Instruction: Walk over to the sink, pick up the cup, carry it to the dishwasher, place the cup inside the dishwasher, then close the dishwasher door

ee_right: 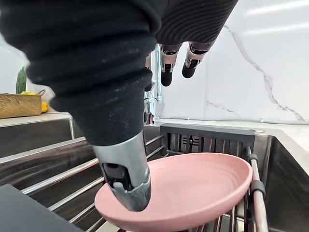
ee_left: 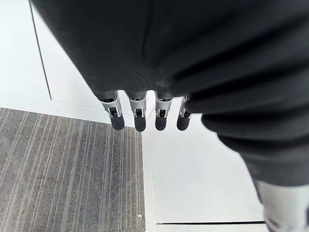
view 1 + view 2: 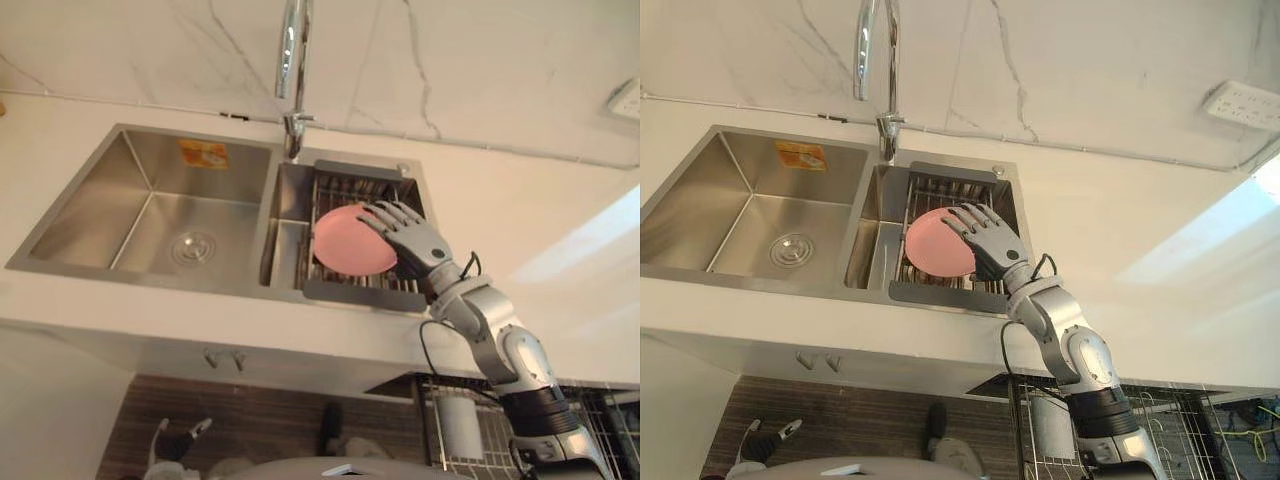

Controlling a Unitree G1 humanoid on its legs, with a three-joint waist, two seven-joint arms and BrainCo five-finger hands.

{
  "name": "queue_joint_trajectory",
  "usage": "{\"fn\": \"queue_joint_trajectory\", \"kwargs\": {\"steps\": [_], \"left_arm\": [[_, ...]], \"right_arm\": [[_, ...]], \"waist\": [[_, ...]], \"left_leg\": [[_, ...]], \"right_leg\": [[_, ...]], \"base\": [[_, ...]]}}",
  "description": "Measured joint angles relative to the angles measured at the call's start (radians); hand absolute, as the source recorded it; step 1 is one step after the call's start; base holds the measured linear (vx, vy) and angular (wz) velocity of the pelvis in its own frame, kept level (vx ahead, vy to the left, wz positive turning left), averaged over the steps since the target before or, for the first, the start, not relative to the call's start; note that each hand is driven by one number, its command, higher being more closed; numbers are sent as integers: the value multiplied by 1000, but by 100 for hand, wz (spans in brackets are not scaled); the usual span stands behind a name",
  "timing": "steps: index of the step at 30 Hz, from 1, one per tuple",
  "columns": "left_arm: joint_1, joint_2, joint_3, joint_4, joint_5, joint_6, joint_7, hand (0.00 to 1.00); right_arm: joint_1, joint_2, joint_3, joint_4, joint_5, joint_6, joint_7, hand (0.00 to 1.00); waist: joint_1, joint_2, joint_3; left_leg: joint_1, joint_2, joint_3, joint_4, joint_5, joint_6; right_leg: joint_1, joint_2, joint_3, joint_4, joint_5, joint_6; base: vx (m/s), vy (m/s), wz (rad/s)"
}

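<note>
The right hand [image 3: 412, 240], fingers spread and relaxed, hovers at the 3 o'clock edge of a pink dish [image 3: 345, 242], its thumb seemingly touching the rim. The dish lies in the drain rack [image 3: 365, 190] in the right basin of the sink [image 3: 150, 210]. The left hand [image 2: 140, 116] hangs with straight fingers.

A white counter [image 3: 500, 200] holds a shiny steel sink [image 3: 90, 200]. The sink has two parts. The big basin [image 3: 215, 215] is on the left, with a round drain [image 3: 193, 247] in its floor and an orange sticker [image 3: 203, 153] on its back wall. The small basin [image 3: 285, 250] is on the right. A wire rack [image 3: 350, 291] with a dark frame sits across it. A shallow pink bowl [image 3: 345, 240] lies on the rack. A tall tap [image 3: 293, 60] stands at the back, between the two basins.
</note>
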Motion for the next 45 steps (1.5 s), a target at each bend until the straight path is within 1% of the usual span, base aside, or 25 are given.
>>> {"fn": "queue_joint_trajectory", "kwargs": {"steps": [6, 9, 12, 14, 19, 21, 22, 25, 33, 37, 39, 43, 45], "left_arm": [[0, 7, -1, -2, 0, 1, 0, 0], [0, 7, -2, -3, 0, 6, 0, 0], [8, 7, -2, -27, 0, 14, -1, 0], [9, 7, -2, -36, 0, 15, -1, 0], [13, 8, -3, -36, -1, 19, -13, 0], [14, 7, -4, -37, -1, 19, -13, 0], [15, 7, -4, -37, -1, 19, -13, 0], [17, 7, -4, -37, -1, 19, -13, 0], [18, 7, -4, -38, -2, 19, -12, 0], [19, 6, -3, -38, -2, 19, -11, 0], [20, 6, -3, -38, -3, 19, -11, 0], [28, 6, -2, -39, -6, 19, -11, 0], [34, 6, -2, -39, -16, 19, -11, 0]], "right_arm": [[0, -19, 0, 27, 0, -1, 2, 0], [0, -19, 0, 83, -4, -1, 0, 0], [-1, -19, 1, 125, -33, 4, -4, 0], [-2, -20, 1, 140, -40, 16, -6, 0], [-36, -20, 10, 213, -46, 27, -49, 0], [-42, -21, 23, 223, -70, 40, -54, 0], [-47, -21, 36, 236, -79, 43, -70, 0], [-51, -21, 41, 261, -79, 45, -83, 0], [-84, -21, 48, 310, -79, 47, -105, 0], [-98, -21, 79, 376, -79, 47, -124, 0], [-98, -21, 79, 393, -79, 48, -125, 0], [-102, -21, 82, 415, -79, 56, -130, 0], [-119, -20, 87, 439, -78, 57, -131, 0]], "waist": [[-2, -4, -2], [0, -4, -2], [2, -4, -2], [3, -4, -2], [3, -4, -2], [3, -4, -2], [3, -4, -2], [9, -3, -2], [7, -3, -2], [24, -1, -1], [25, -1, 0], [36, -1, 0], [35, -1, 0]], "left_leg": [[0, 0, 0, 0, 0, 0], [0, 0, 0, 0, 0, 0], [0, 0, -1, 0, 0, 0], [0, 0, -2, 0, 0, 0], [0, 0, -4, 1, 0, 0], [0, 0, -6, 1, 0, 0], [0, 0, -7, 1, 0, 0], [1, 0, -10, 1, 0, 0], [-2, -1, -35, -1, 7, 0], [-2, -2, -43, -1, 9, 1], [-2, -4, -56, -2, 12, 2], [-3, -5, -61, -4, 15, 1], [-3, -6, -62, -5, 17, 0]], "right_leg": [[0, 0, 0, -2, 0, 0], [0, 0, 0, -3, 0, 0], [0, 0, 0, -3, 0, 0], [0, 0, -1, -3, 0, 0], [3, 0, -4, -5, -1, 1], [3, -1, -5, -6, -1, 0], [5, -1, -6, -6, -2, 0], [7, -1, -9, -6, -3, 0], [15, -6, -34, -6, -8, 2], [20, -9, -42, -3, -8, 2], [26, -13, -53, -3, -10, 4], [28, -16, -58, -2, -10, 4], [28, -17, -59, -1, -10, 4]], "base": [[0, 0, 0], [0, 0, 0], [0, 0, 0], [0, 0, 0], [0, 0, 0], [0, 0, 0], [4, 9, 3], [0, 0, 2], [4, 2, 8], [6, 16, 7], [9, 20, 17], [3, 8, 5], [0, 0, 0]]}}
